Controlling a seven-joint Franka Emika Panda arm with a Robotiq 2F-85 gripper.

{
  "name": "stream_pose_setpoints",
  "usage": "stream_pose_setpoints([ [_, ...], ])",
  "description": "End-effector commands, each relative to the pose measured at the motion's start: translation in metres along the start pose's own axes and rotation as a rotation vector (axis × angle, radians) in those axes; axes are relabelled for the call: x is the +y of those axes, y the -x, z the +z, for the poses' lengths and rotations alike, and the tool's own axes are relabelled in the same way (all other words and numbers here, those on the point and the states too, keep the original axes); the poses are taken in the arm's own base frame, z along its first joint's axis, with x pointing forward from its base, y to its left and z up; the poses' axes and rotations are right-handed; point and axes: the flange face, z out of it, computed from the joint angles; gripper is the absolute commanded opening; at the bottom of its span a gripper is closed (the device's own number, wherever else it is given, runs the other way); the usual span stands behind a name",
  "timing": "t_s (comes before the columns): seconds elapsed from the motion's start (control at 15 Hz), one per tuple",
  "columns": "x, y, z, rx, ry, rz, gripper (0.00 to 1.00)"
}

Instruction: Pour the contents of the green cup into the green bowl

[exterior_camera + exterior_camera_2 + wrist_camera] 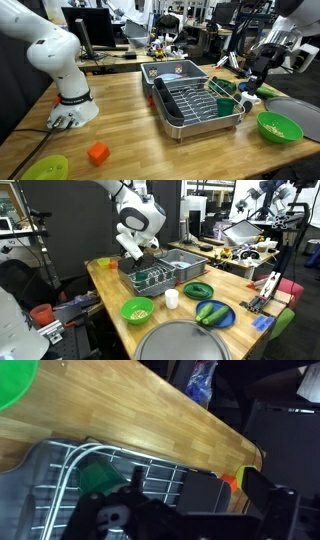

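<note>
The dark green cup point(228, 104) sits inside the wire dish rack point(190, 100) at its end nearest the green bowl. It also shows in the other exterior view point(144, 277) and in the wrist view point(100, 478). The lime-green bowl point(279, 127) stands on the wooden table beside the rack and holds yellowish bits. It shows in the other exterior view point(137, 310) and at the corner of the wrist view point(14, 384). My gripper point(256, 76) point(139, 264) hovers above that end of the rack, just above the cup. Its jaws point(234, 495) are open and empty.
An orange block point(97, 153) and a flat lime-green dish point(45, 168) lie near the robot base. A large grey plate point(185, 340), a white cup point(172, 298), a dark green plate point(197, 289) and a blue plate with cucumber-like pieces point(213, 313) sit past the bowl.
</note>
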Motion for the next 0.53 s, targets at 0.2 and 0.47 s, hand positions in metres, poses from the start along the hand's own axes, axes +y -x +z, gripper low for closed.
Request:
stream_pose_setpoints([
  [0.2,0.001,-0.015,0.022,-0.041,0.022,-0.152,1.0],
  [0.47,0.013,-0.019,0.026,-0.028,0.142,-0.241,1.0],
])
